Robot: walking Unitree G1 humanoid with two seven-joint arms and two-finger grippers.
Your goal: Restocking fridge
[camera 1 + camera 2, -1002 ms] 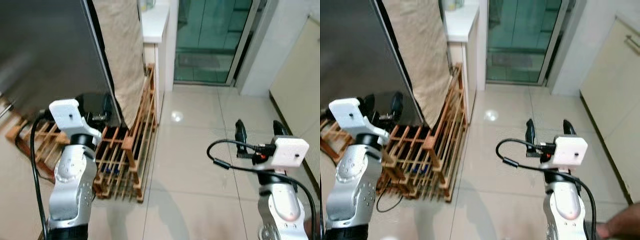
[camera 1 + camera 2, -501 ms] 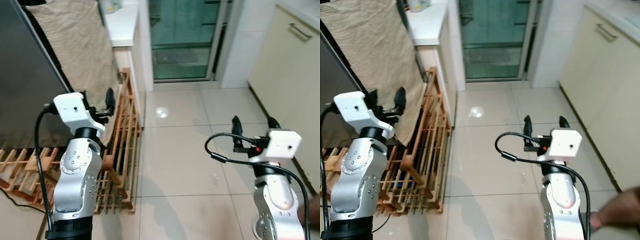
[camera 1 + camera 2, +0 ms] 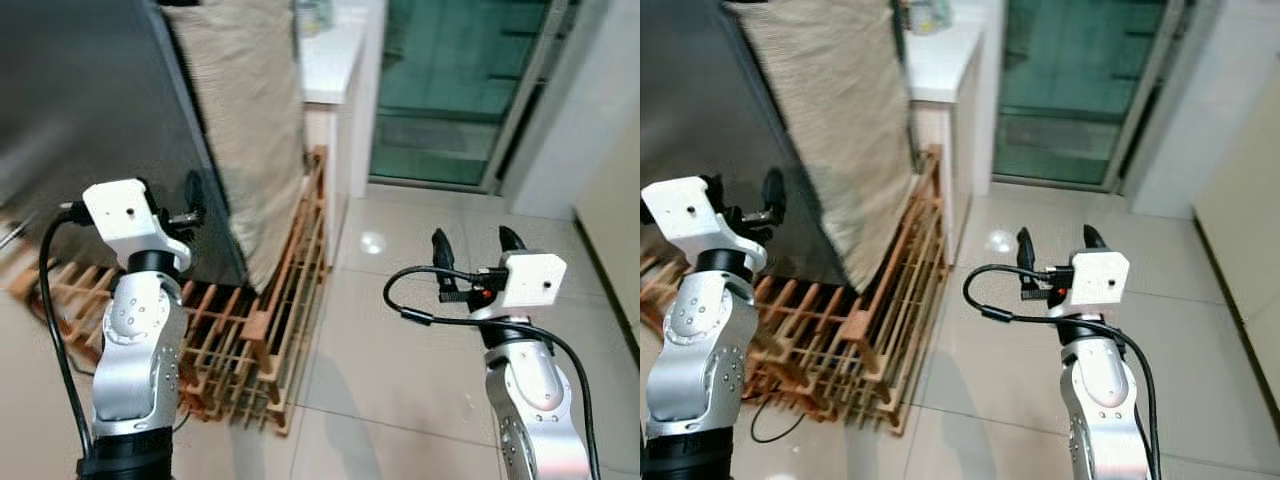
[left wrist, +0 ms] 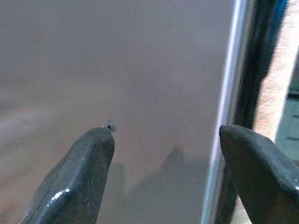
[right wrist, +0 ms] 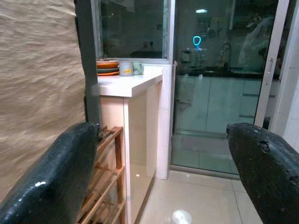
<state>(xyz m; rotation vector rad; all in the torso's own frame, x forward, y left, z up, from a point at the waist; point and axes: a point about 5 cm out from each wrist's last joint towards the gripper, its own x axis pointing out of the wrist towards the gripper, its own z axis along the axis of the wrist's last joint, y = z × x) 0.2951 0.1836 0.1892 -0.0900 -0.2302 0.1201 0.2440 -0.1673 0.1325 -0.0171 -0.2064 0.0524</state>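
Observation:
The fridge [image 3: 90, 110] is a tall dark grey block at the upper left, its door closed. My left gripper [image 3: 742, 190] is raised at chest height just in front of its right edge, open and holding nothing. In the left wrist view both fingers [image 4: 84, 168] face the grey door, with the door's shiny edge [image 4: 233, 93] beside one of them. My right gripper [image 3: 475, 245] hovers open and empty over the floor tiles at the right.
A beige cloth [image 3: 255, 110] hangs beside the fridge. A wooden slatted rack [image 3: 270, 320] lies on the floor below it. A white counter [image 3: 335, 50] with bowls and cups [image 5: 117, 67] is behind. A glass sliding door [image 3: 455, 80] is ahead, a pale cabinet [image 3: 610, 210] right.
The whole view has swung back left toward the fridge after turning right half a second ago. Both arms keep the same raised pose with fingers open.

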